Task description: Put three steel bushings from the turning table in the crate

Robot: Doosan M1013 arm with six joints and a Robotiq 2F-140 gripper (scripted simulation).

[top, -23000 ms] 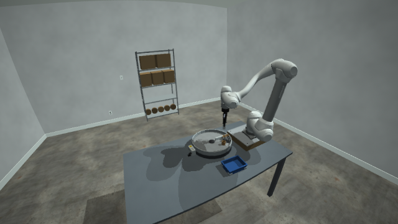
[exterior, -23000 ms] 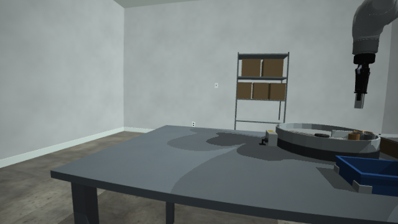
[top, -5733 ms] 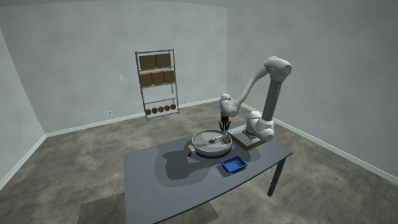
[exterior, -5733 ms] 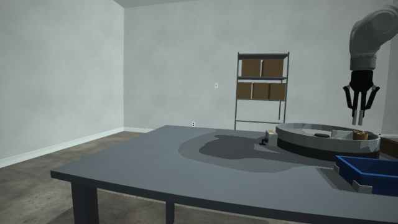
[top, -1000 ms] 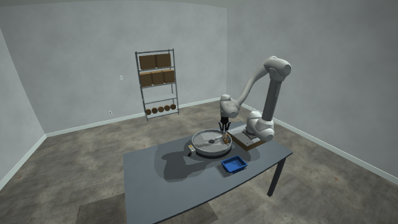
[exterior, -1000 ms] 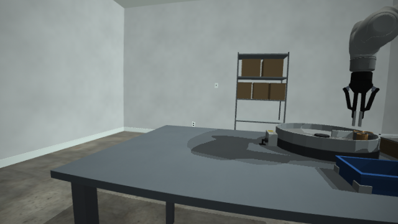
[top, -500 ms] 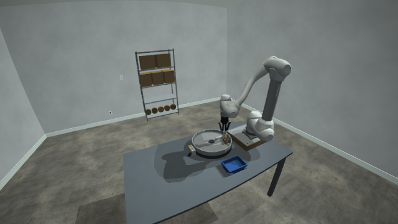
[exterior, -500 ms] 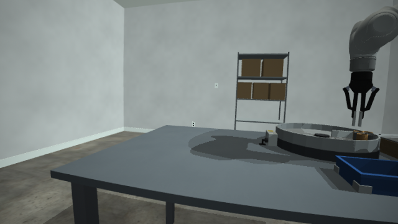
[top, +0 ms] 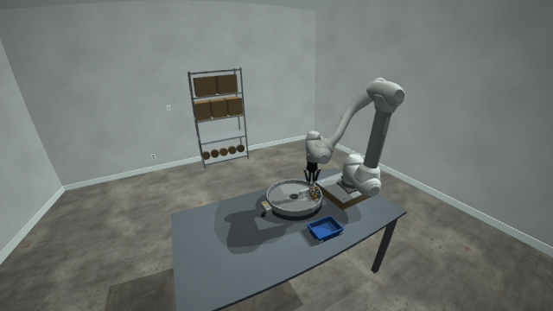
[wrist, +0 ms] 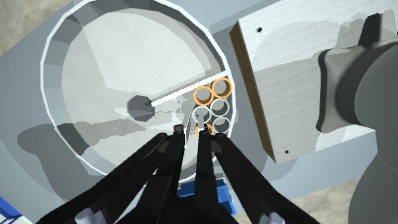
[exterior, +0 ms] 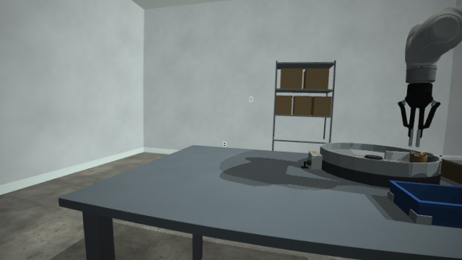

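Note:
The round grey turning table (top: 276,203) (exterior: 361,156) (wrist: 50,65) stands on the table. A cluster of bushings (top: 314,193) (exterior: 419,156) sits against its rim beside a white divider bar (wrist: 175,96). In the wrist view, three are steel grey: one (wrist: 220,106), another (wrist: 222,125) and a third (wrist: 201,115). Three are orange: two at the top (wrist: 203,94) (wrist: 222,87) and one (wrist: 205,130) partly behind my fingers. My gripper (top: 312,183) (exterior: 414,142) (wrist: 194,119) hangs above the cluster, its fingers nearly together with nothing between them. The blue crate (top: 328,233) (exterior: 426,206) (wrist: 186,190) stands in front of the turning table.
The arm's base stands on a wood-edged plate (top: 341,196) (wrist: 280,65) right beside the turning table. A small box (top: 265,206) (exterior: 315,159) sits at the turning table's other side. A shelf rack (top: 218,117) (exterior: 304,101) with cartons stands by the far wall.

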